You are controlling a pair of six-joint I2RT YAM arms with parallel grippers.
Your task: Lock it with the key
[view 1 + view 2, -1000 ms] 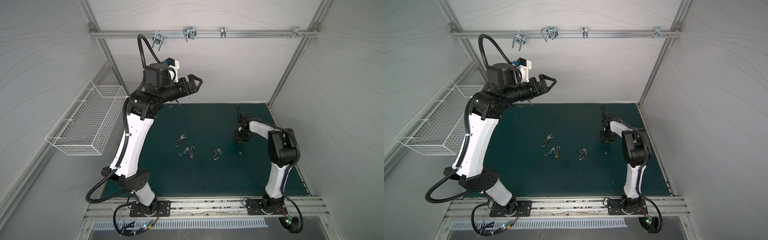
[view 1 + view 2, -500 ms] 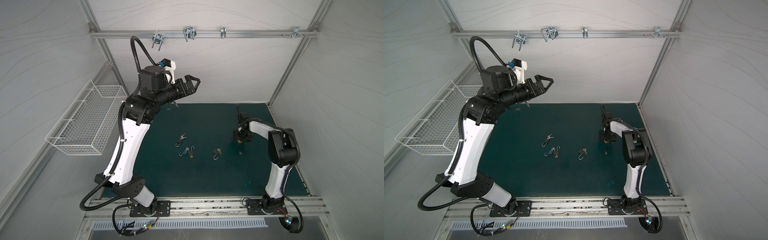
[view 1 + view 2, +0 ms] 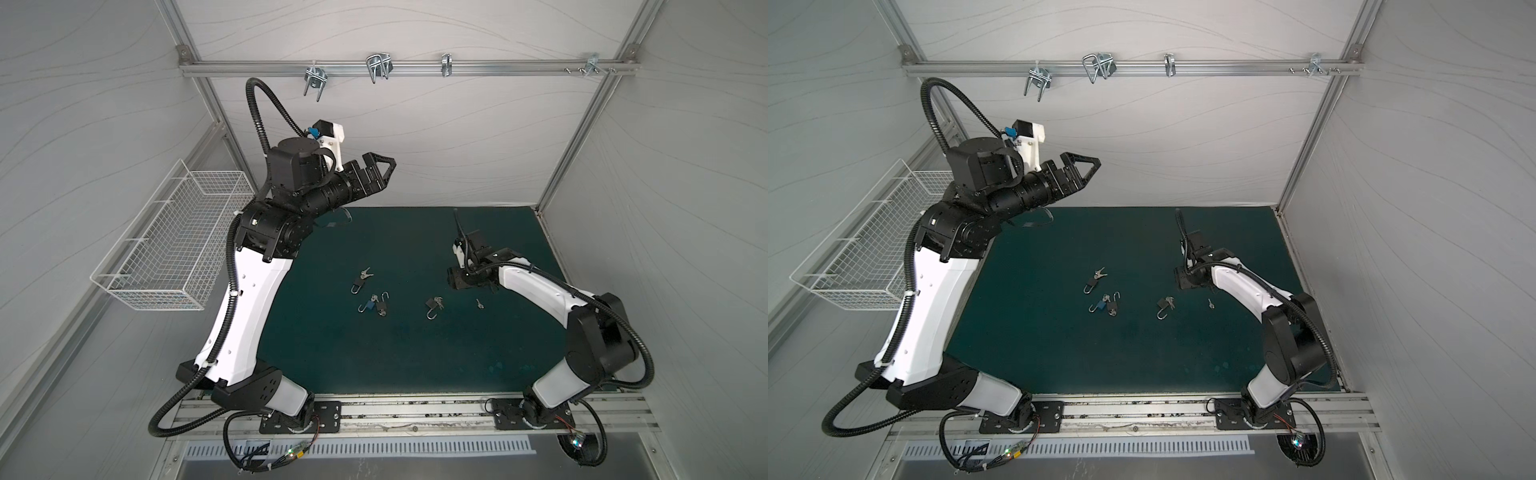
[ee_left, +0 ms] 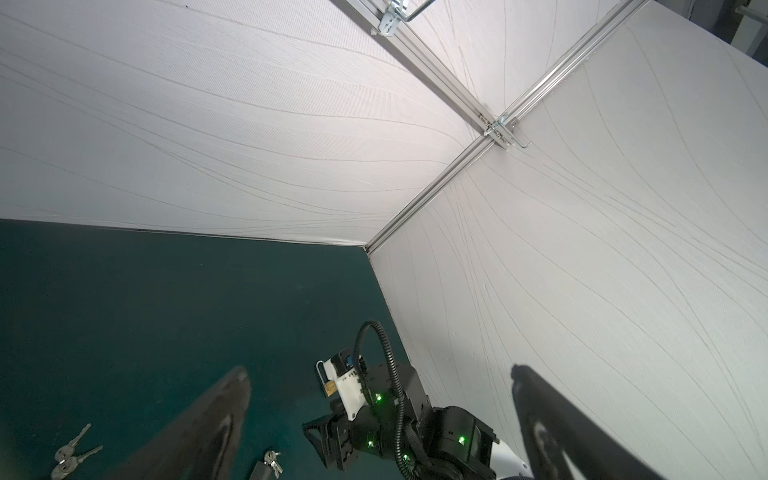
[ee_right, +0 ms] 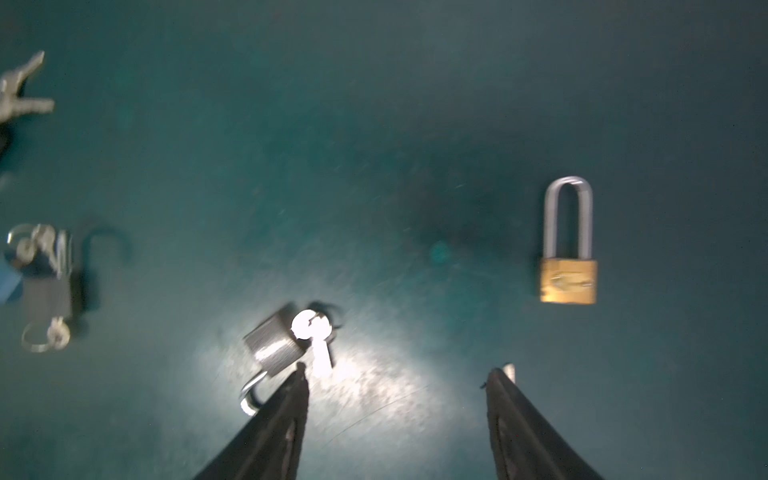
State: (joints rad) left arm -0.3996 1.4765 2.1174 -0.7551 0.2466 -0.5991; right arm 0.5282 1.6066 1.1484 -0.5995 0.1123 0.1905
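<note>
Right gripper point(image 5: 397, 370) hung low at right, jaws parted, empty; loose key point(image 3: 480, 304) lay just near-right of it, brass padlock point(image 5: 568, 266) close by. Left gripper point(image 3: 379, 168) high at far left, wide open, empty. Advised: centre jaws over key before closing

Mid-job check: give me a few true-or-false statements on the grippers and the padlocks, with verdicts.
1. The left gripper is raised well above the mat, open and empty. True.
2. The right gripper holds the brass padlock. False: its jaws stand open with nothing between them, and the padlock lies on the mat apart from them.
3. The brass padlock's shackle is closed. True.
4. The grey padlock by the right gripper is shut. False: its shackle is swung open.
5. A single key lies loose on the mat. True.
</note>
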